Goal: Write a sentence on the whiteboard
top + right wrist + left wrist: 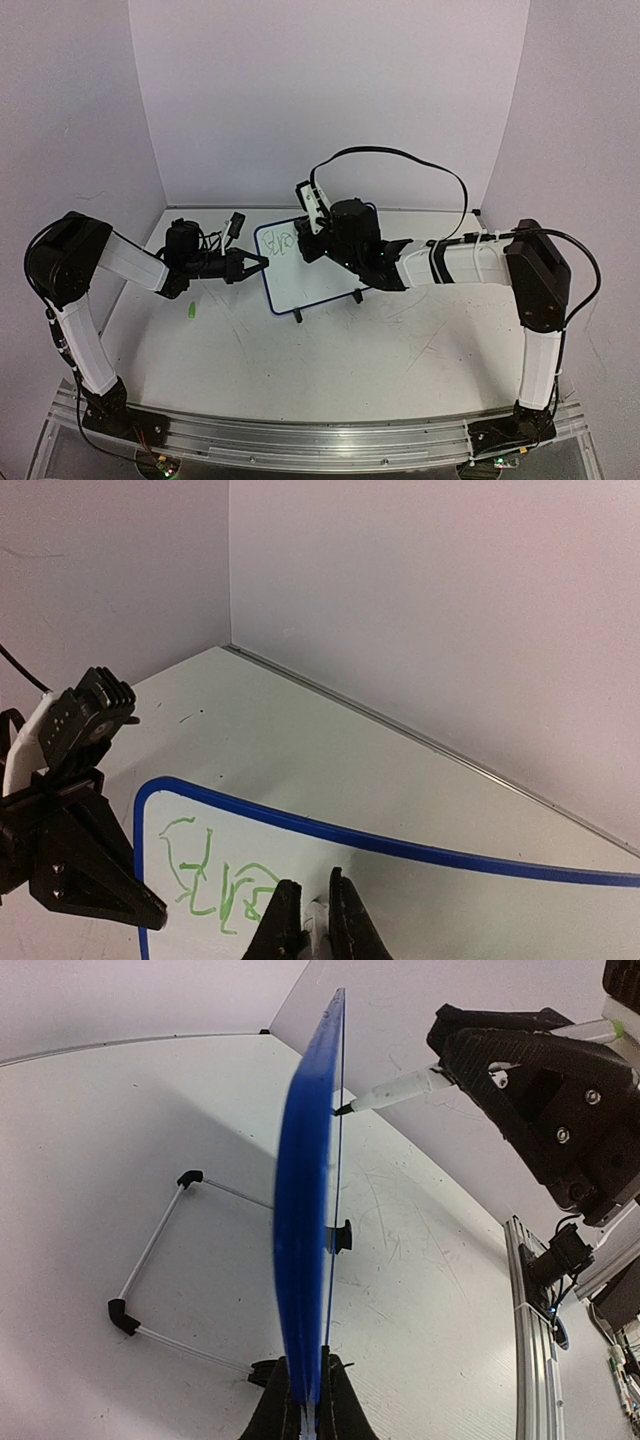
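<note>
While it stands upright on the desk [330, 370], the whiteboard [300, 280] looks light, stiff and slippery.
Left jaws pinch its side edge, the sensible hold; right jaws clench the pen [395, 1092], tip at its face.

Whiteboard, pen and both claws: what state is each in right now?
whiteboard: upright on its feet, one side edge clamped.
sentence: begun, a few green strokes near one corner.
pen: uncapped, tip against the board face.
left claw: shut on the whiteboard's edge.
right claw: shut on the pen.
</note>
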Action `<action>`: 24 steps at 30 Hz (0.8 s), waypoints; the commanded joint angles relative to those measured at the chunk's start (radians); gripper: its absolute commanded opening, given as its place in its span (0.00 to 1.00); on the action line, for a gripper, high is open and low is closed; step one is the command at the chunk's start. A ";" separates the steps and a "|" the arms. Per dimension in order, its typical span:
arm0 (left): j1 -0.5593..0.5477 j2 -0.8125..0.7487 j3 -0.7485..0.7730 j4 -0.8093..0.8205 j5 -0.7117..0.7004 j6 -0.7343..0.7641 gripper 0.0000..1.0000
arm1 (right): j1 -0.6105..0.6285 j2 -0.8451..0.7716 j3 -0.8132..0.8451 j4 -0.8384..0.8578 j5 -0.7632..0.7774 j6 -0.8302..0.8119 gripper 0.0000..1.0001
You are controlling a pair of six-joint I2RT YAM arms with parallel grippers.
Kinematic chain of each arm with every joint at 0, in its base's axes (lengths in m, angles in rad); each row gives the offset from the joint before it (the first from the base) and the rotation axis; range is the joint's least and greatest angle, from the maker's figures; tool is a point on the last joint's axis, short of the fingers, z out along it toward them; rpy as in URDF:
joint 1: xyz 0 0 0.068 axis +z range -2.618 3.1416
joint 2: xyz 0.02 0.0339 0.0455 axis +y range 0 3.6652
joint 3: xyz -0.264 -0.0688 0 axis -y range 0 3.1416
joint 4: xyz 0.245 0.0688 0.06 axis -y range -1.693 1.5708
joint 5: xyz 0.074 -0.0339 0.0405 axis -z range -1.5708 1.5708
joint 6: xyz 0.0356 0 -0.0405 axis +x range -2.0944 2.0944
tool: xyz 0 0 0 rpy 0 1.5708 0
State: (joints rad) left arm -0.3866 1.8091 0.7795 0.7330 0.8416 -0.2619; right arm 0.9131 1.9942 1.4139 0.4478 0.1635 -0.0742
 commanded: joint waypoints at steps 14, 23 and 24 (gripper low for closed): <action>0.000 -0.014 0.019 -0.046 -0.052 0.063 0.00 | 0.001 0.027 0.048 0.000 0.029 0.004 0.00; 0.000 -0.016 0.019 -0.046 -0.053 0.064 0.00 | 0.003 0.010 0.006 -0.012 0.025 0.033 0.00; 0.001 -0.015 0.020 -0.048 -0.053 0.064 0.00 | 0.002 0.007 0.002 -0.013 0.023 0.036 0.00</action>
State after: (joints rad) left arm -0.3870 1.8091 0.7799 0.7322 0.8383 -0.2623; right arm 0.9146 2.0022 1.4283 0.4438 0.1711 -0.0621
